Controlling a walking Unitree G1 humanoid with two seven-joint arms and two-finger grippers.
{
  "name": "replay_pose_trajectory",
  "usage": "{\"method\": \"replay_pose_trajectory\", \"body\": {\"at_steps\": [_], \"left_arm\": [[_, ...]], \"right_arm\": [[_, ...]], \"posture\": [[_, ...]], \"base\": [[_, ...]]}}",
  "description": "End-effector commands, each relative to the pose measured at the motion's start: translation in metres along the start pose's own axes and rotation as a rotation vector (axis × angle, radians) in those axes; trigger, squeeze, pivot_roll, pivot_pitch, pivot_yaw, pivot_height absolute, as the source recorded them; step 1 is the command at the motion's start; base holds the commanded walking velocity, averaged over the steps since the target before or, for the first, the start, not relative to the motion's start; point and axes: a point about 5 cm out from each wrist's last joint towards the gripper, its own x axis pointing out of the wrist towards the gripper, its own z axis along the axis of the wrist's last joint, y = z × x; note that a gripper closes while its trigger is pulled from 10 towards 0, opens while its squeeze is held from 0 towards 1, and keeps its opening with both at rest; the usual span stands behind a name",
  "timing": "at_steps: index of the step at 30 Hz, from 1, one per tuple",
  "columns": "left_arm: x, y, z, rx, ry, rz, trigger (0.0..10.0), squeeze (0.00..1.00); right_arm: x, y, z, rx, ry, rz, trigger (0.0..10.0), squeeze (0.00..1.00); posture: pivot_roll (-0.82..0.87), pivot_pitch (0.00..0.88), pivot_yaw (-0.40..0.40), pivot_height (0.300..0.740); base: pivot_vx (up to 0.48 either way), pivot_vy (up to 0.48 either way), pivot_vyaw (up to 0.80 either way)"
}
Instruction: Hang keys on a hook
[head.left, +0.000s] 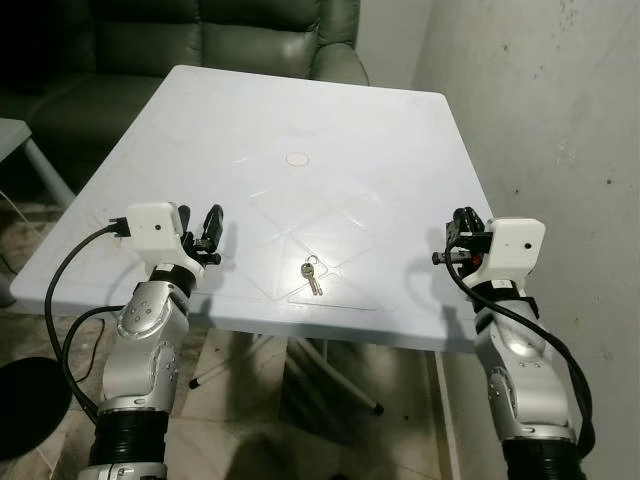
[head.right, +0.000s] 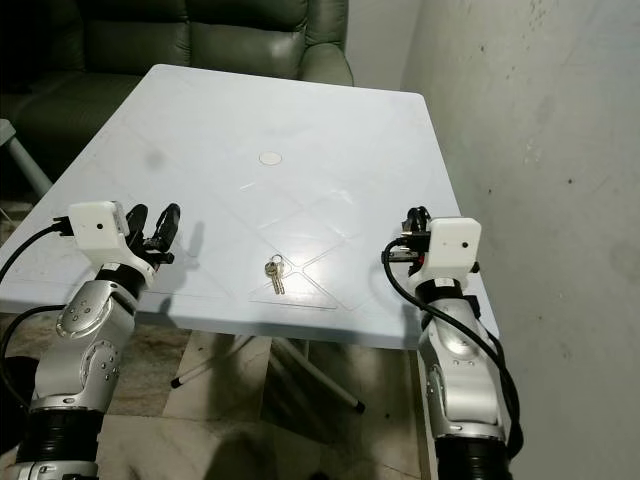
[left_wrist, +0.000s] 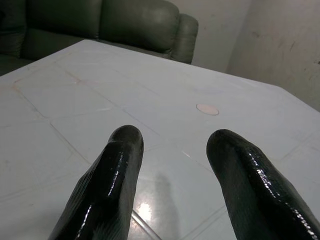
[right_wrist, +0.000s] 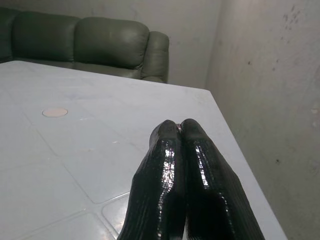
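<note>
One table (head.left: 300, 120), one sofa (head.left: 200, 40), two keys (head.left: 312, 274)

Plain home room: dark green leather sofa (head.left: 200, 40) beyond white plastic table (head.left: 300, 120), bare plaster wall (head.left: 560, 120) right.

White plastic table (head.left: 300, 110) with a diamond pattern moulded in and a round cap (head.left: 298, 158) dead centre. Dark green leather sofa (head.left: 200, 40) right behind it, scuffed grey wall (head.left: 560, 120) alongside, tiled floor (head.left: 250, 420) underneath.
</note>
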Motion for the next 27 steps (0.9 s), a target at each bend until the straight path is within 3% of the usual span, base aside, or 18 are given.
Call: {"method": "replay_pose_trajectory", "body": {"at_steps": [1,9,15,27], "left_arm": [[0.003,-0.001,0.001,0.008,0.004,-0.004,10.0,0.0],[0.002,-0.001,0.001,0.016,-0.011,-0.02,10.0,0.0],[-0.001,-0.011,0.009,0.021,-0.083,-0.103,10.0,0.0],[0.002,-0.008,0.009,0.004,-0.075,-0.099,10.0,0.0]], "right_arm": [[0.003,-0.003,0.002,-0.02,-0.003,-0.009,10.0,0.0],[0.002,-0.006,0.0,-0.043,0.015,-0.02,10.0,0.0],[0.004,-0.007,0.0,-0.06,0.017,-0.009,10.0,0.0],[0.007,-0.01,0.0,-0.071,0.016,-0.012,10.0,0.0]], "posture": [[0.01,0.016,-0.043,0.74],[0.01,0.015,-0.046,0.74],[0.02,0.013,-0.05,0.74],[0.02,0.016,-0.048,0.74]], "base": [[0.0,0.0,0.0],[0.0,0.0,0.0],[0.0,0.0,0.0],[0.0,0.03,0.0]]}}
